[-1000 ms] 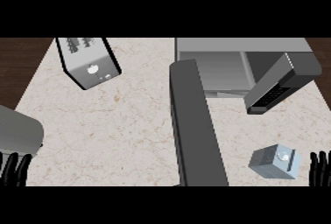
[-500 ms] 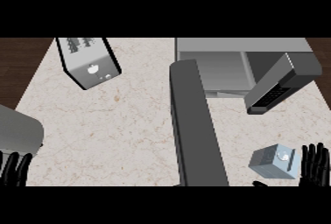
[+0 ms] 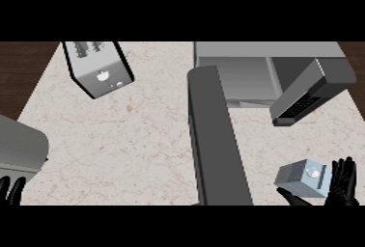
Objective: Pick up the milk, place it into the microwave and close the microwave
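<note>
The milk (image 3: 303,179), a small grey-blue carton with a round cap, stands on the marble counter (image 3: 128,140) at the lower right. My right hand (image 3: 342,185) rises just right of it, fingers straight, thumb reaching under the carton's front; it is open and not curled round the carton. The microwave (image 3: 242,72) sits at the top right with its dark door (image 3: 214,140) swung wide open toward me, left of the milk. My left hand (image 3: 10,190) shows at the lower left edge, fingers up, resting.
A toaster (image 3: 100,67) stands at the top left. A grey rounded appliance (image 3: 18,144) fills the left edge near my left hand. The microwave's control panel is at its right, above the milk.
My right hand has risen from the lower right edge and come up beside the milk, thumb spreading under it. The left hand has barely shifted.
</note>
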